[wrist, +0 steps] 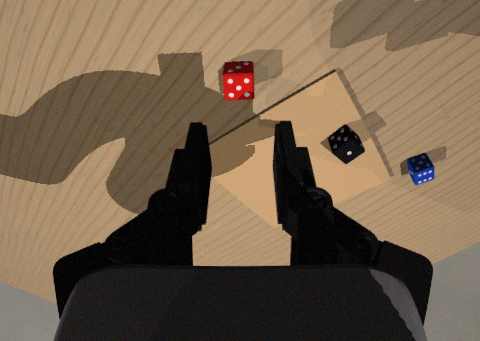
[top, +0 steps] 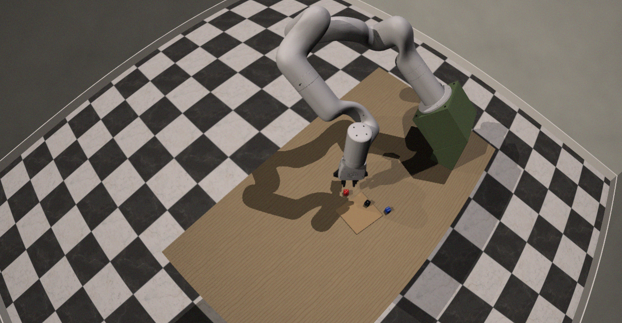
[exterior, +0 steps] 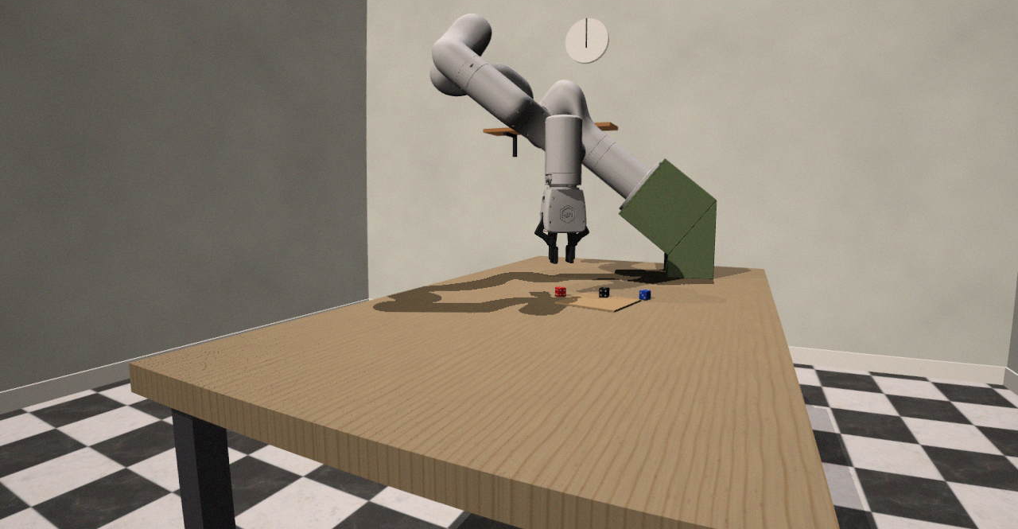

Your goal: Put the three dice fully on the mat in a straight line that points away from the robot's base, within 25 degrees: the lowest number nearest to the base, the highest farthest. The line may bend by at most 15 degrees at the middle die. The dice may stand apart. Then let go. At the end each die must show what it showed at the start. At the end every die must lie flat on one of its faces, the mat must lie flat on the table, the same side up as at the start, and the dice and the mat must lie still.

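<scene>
A red die (top: 345, 192) lies on the table just off the mat's left corner; in the wrist view (wrist: 239, 80) it shows five pips on top. A black die (top: 367, 202) lies on the tan mat (top: 359, 214), near the mat's edge toward the base. A blue die (top: 387, 210) lies on the table just off the mat's right side. My gripper (top: 351, 185) hangs well above the table, pointing down, close to above the red die. Its fingers stand partly apart with nothing between them. The dice also show in the exterior view, red (exterior: 560, 290), black (exterior: 604, 291), blue (exterior: 644, 294).
The green base block (top: 445, 125) stands at the table's far right end. The arm's shadow falls over the table left of the mat. The table's edges lie far from the dice.
</scene>
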